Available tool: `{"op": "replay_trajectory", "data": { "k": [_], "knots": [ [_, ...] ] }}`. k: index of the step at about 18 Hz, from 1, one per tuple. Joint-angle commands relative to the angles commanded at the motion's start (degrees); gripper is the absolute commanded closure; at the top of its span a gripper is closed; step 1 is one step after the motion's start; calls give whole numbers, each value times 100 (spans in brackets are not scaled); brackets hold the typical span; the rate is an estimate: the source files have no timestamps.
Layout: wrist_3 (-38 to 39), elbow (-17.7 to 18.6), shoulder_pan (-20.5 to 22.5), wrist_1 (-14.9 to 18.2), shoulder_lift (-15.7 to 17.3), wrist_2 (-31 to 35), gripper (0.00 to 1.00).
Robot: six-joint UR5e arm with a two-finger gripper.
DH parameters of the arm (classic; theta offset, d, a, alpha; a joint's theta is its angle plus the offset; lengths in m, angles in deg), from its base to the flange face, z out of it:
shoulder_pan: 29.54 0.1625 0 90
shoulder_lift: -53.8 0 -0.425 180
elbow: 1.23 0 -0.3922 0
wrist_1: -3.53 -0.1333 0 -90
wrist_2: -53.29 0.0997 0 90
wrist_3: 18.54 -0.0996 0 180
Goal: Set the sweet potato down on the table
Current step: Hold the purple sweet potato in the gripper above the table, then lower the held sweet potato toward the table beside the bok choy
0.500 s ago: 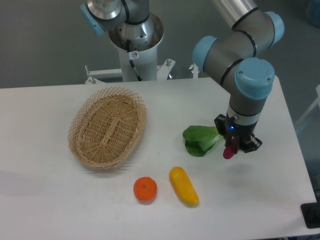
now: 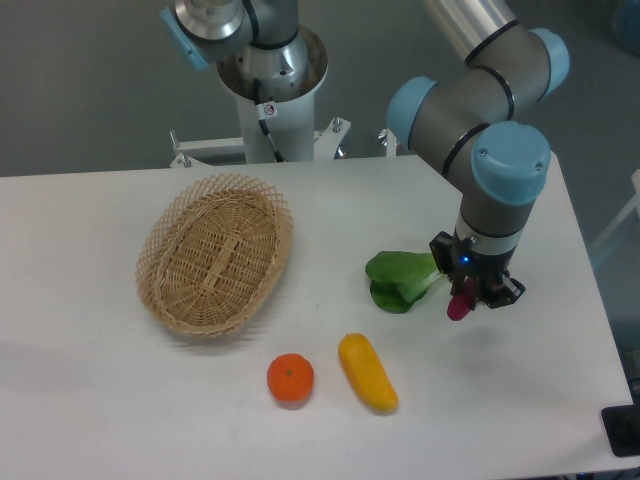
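Observation:
The sweet potato (image 2: pixel 459 304) is a small magenta-purple piece held in my gripper (image 2: pixel 466 296), only its lower end showing below the fingers. The gripper is shut on it, well above the white table (image 2: pixel 520 400) at the right side, just right of a green leafy vegetable. The sweet potato hangs clear of the table. The gripper's body hides its upper part.
A green leafy vegetable (image 2: pixel 398 279) lies just left of the gripper. A yellow oblong vegetable (image 2: pixel 367 373) and a round orange (image 2: pixel 290 379) lie near the front. An oval wicker basket (image 2: pixel 215 252) stands at the left. The table's right edge is close.
The gripper with the sweet potato has barely shifted.

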Motion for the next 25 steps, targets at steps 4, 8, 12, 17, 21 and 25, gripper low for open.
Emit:
{"op": "replay_trajectory", "data": {
  "k": [4, 8, 12, 17, 21, 25],
  "knots": [
    [114, 27, -88, -307, -219, 9, 69],
    [132, -9, -141, -351, -395, 0, 70],
    [324, -9, -281, -641, -624, 0, 70],
    [422, 62, -404, -686, -756, 18, 66],
    [474, 141, -440, -694, -817, 0, 58],
    [536, 150, -466, -773, -879, 0, 44]
  ]
}}
